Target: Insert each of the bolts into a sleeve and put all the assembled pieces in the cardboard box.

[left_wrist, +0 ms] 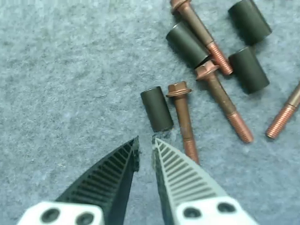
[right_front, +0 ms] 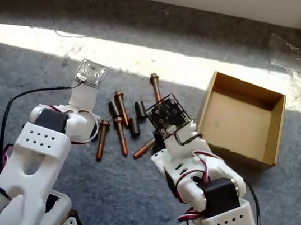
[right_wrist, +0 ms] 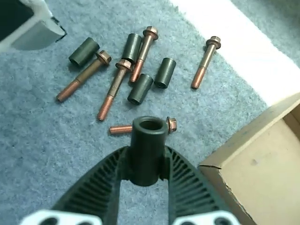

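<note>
High view: bolts (right_front: 120, 137) lie outside cardboard box (right_front: 234, 122).

The white plastic left arm (right_front: 40, 147) stands at the grey carpet's (right_front: 9, 74) near left corner, its black-and-white left gripper (left_wrist: 145, 139) angled down, fingers narrowly parted and empty. The white right arm (right_front: 210, 203), near right, has its right gripper (right_wrist: 146, 157) clamped around a dark cylindrical sleeve (right_wrist: 149, 138).
</note>
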Robot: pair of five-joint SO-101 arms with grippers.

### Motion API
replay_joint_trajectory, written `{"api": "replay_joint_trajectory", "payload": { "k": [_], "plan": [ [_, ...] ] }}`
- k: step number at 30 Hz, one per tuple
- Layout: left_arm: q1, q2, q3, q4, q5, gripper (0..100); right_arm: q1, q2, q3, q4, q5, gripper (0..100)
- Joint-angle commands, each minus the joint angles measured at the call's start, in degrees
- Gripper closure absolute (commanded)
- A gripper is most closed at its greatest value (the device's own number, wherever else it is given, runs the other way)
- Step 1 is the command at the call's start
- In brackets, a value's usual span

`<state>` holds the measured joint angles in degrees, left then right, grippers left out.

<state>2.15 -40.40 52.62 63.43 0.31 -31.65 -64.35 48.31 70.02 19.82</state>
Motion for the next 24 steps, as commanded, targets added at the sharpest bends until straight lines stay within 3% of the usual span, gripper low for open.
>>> {"api": "replay_joint_trajectory", "payload": {
  "k": [1,11,15,24],
  "plan": [
    [5.23,1.36,-4.26,0.44,4.84,94,4.44,-2.68,4.62,-6.55,-4.31,99.4],
    [7.69,26.33,-17.98,0.79,10.46,94,5.41,-7.43,15.78,-16.13,-6.86,99.4],
    [9.19,30.81,-20.18,2.55,14.33,94,5.23,-11.74,21.23,-20.35,-6.68,99.4],
    [10.51,36.70,-22.64,2.37,14.42,94,5.14,-20.97,27.21,-21.67,-6.68,99.4]
  ]
}}
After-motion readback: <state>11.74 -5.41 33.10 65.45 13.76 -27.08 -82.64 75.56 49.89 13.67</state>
